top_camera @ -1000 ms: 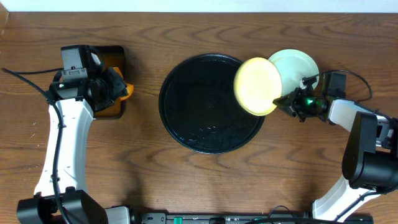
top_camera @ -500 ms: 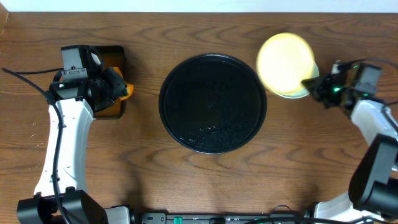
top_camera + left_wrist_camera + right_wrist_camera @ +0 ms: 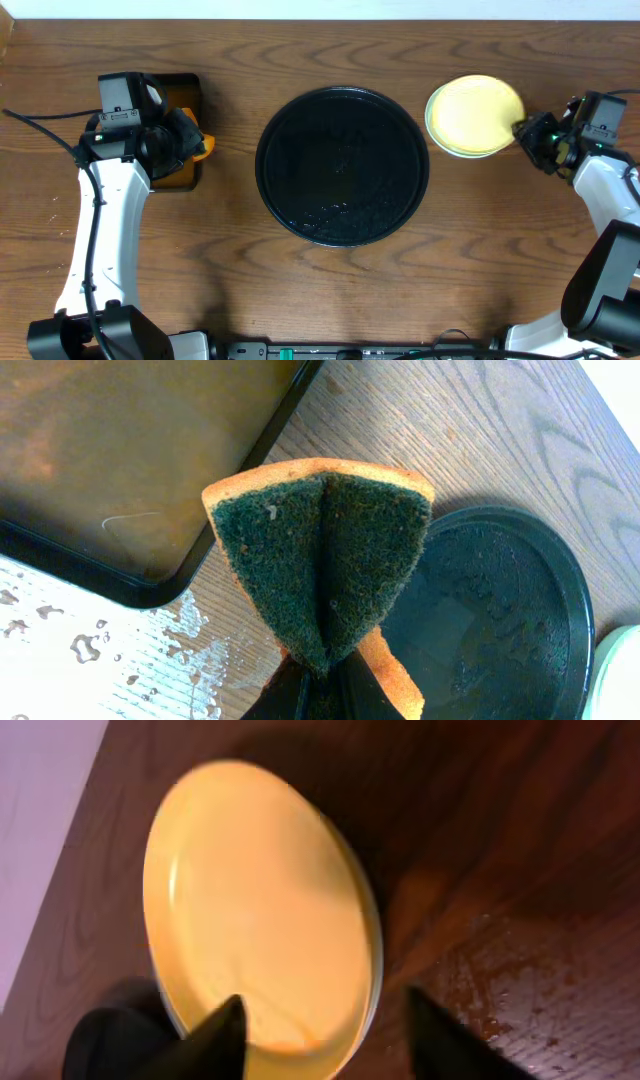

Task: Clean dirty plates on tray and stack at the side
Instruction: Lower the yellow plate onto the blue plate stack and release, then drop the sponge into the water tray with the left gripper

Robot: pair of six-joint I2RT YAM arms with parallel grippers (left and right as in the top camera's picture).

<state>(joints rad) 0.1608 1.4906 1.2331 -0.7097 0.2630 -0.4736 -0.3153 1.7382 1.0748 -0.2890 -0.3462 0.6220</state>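
Wooden surface [image 3: 320, 290], dark brown grain, carries all items under inspection. You have the black tray [image 3: 300, 130] at the middle of the surface; its glossy face shows wet speckles toward the near rim. You have the yellow plate [image 3: 475, 112] off the tray, lying flat to the tray's right, toward the far right corner of the surface and just beside the tray's rim without touching it. It rests on top of a pale blue-green plate [image 3: 466, 153], of which only a thin rim shows along the near side; how many plates lie beneath cannot be told. Your right pincer [image 3: 524, 131] sits at the right edge of that stack. In the right wrist view its fingers [image 3: 215, 1040] stand parted, one over the plate's rim and the other well clear over bare wood, so the pincer is released and grips nothing. Damp marks show on the wood beside the stack. Your left pincer [image 3: 325, 685] is clenched on a sponge [image 3: 320, 570], orange with a dark green scouring face, folded in two with the green face outward. It hangs beside the small rectangular tray [image 3: 130, 460] of brown liquid near the far left corner, well apart from the black tray and the plates.
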